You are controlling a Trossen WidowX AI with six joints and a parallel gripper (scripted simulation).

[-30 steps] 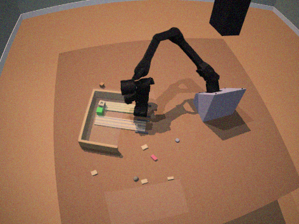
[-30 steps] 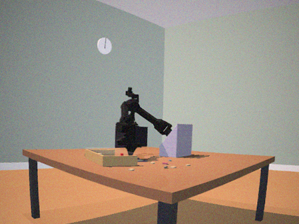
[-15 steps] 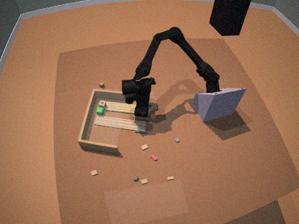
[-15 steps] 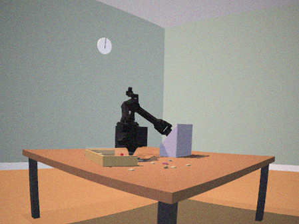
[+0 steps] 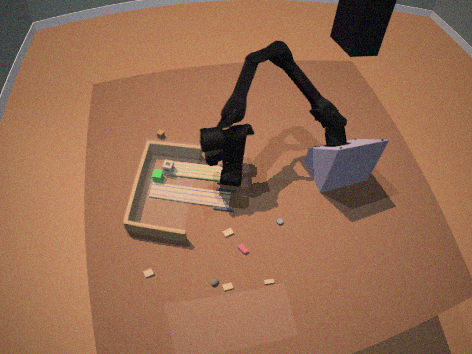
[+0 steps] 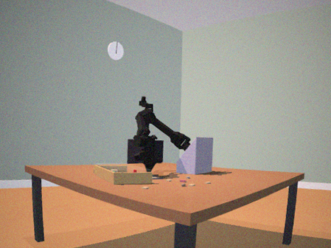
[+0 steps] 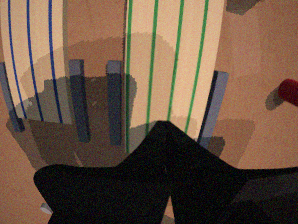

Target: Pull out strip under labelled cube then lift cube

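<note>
A small labelled cube rests on the far end of the green-striped strip inside the open wooden tray. A blue-striped strip lies beside it, and a green cube sits between the two strips at their far ends. My gripper is shut and points straight down at the near end of the green-striped strip, at the tray's open side. The strip's end runs under the fingers and is hidden. Dark blue posts stand by the strip ends.
A small red piece lies right of the green-striped strip. Loose bits lie in front of the tray: tan tiles, a pink piece and grey balls. The arm's lilac wedge base stands to the right. A black box stands at the back.
</note>
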